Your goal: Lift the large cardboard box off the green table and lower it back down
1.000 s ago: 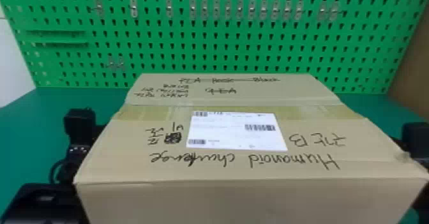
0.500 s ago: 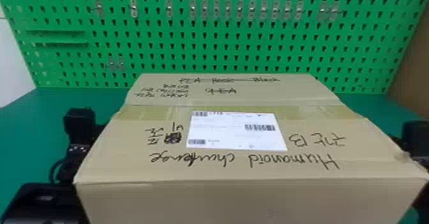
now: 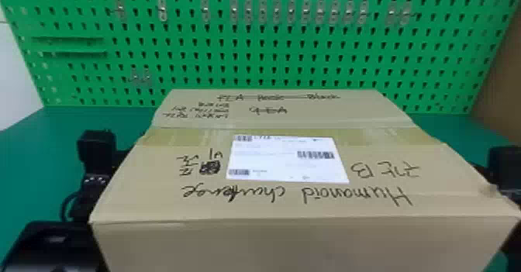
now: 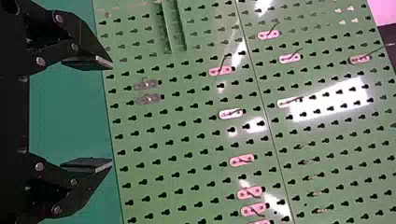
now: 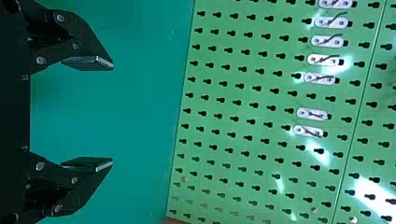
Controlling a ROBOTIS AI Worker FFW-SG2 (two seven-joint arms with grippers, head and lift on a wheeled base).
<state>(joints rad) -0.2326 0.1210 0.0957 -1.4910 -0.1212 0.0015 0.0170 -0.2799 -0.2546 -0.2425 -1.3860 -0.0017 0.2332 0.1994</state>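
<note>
Your left claw (image 4: 112, 114) and right claw (image 5: 113, 114) are spread, and the box (image 3: 271, 236) fills the head view's lower centre, its underside hidden, so you can't tell whether lifting off the tabletop (image 3: 23, 166) or lowering is done

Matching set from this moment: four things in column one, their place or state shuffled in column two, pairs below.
1. large brown cardboard box
2. white rectangular label
3. green perforated pegboard
4. black two-fingered left gripper

A. rises behind the box
B. fingers apart
C. has yellowish tape across its top
D. stuck on top of the box

Pairs: 1-C, 2-D, 3-A, 4-B
</note>
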